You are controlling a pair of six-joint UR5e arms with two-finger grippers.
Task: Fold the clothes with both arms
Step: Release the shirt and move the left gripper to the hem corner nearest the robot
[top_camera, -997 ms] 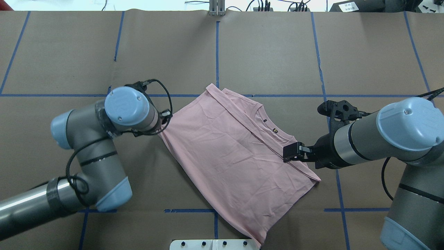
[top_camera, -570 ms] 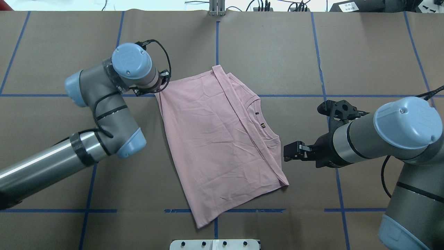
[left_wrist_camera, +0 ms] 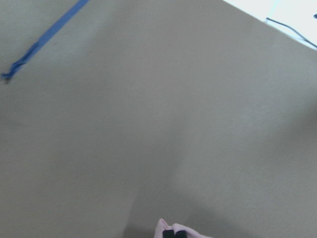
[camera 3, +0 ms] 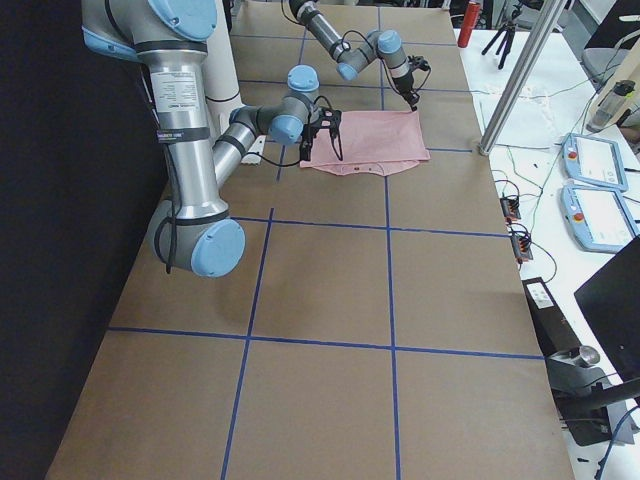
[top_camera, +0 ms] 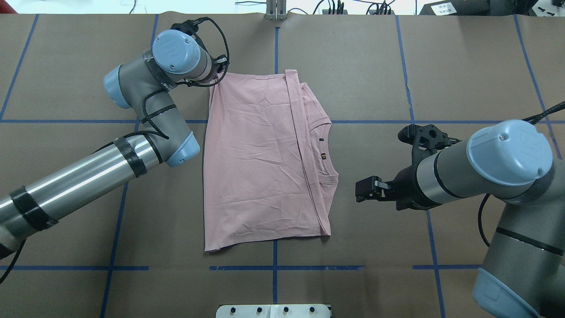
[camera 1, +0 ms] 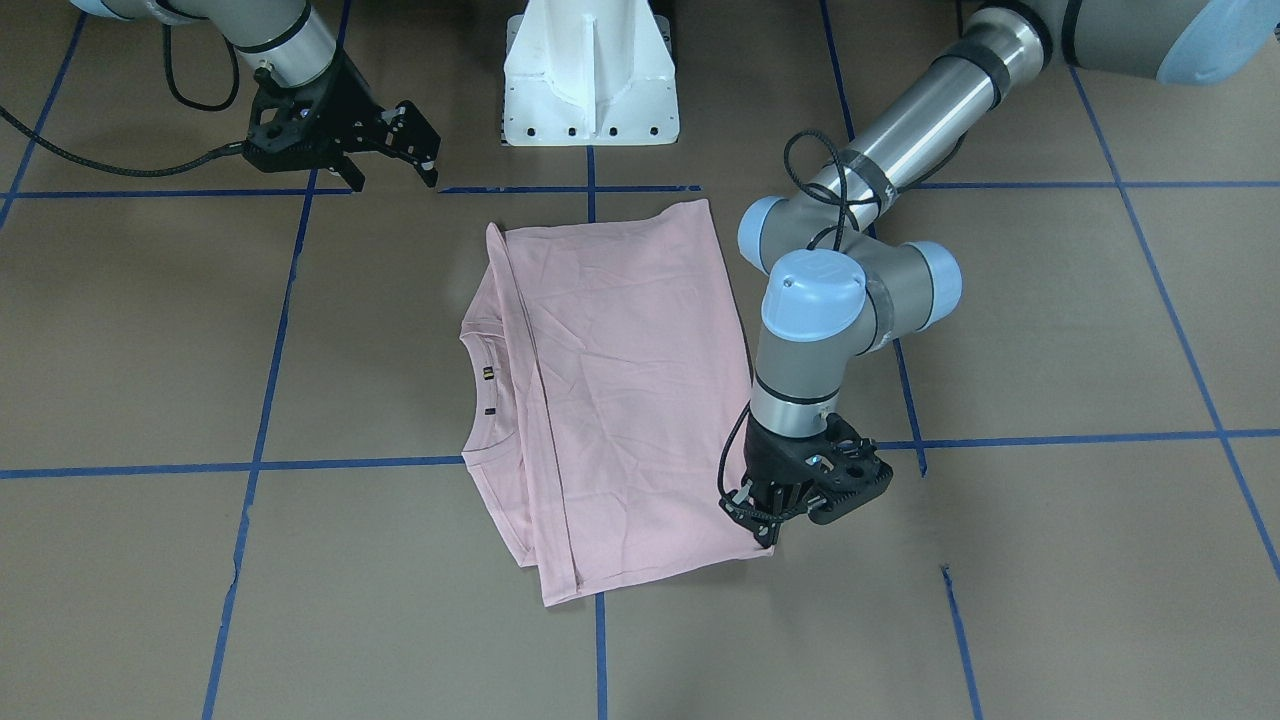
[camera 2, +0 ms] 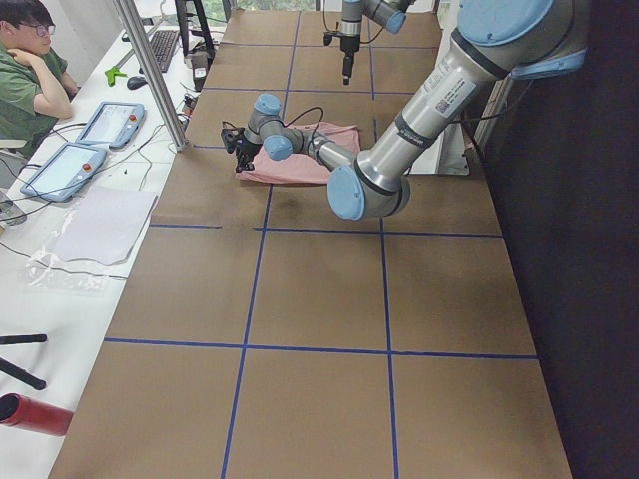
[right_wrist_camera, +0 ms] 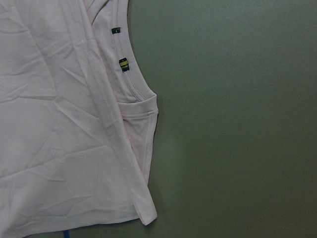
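Observation:
The pale pink T-shirt (top_camera: 256, 163) lies folded lengthwise on the brown table, plain side up, with its ribbed collar (top_camera: 326, 150) peeking out on the right. It also shows in the front view (camera 1: 620, 380). My left gripper (top_camera: 215, 81) is shut on the shirt's far left corner, low at the table (camera 1: 763, 530). In the left wrist view a bit of pink cloth (left_wrist_camera: 163, 229) sits pinched at the fingertips. My right gripper (top_camera: 358, 191) is open and empty, hovering just right of the collar side (camera 1: 418, 150). The right wrist view shows the collar and folded edge (right_wrist_camera: 74, 124).
The white pedestal (camera 1: 590, 70) stands at the near edge, in front of the shirt's near side. Blue tape lines (top_camera: 275, 44) cross the brown paper. An operator (camera 2: 30, 60) sits at a side table with tablets (camera 2: 110, 122) beyond the far edge.
My left gripper has dragged the shirt's corner toward the far side, swinging the shirt from diagonal to square with the tape lines. The right gripper, first over the collar, now stands off the cloth.

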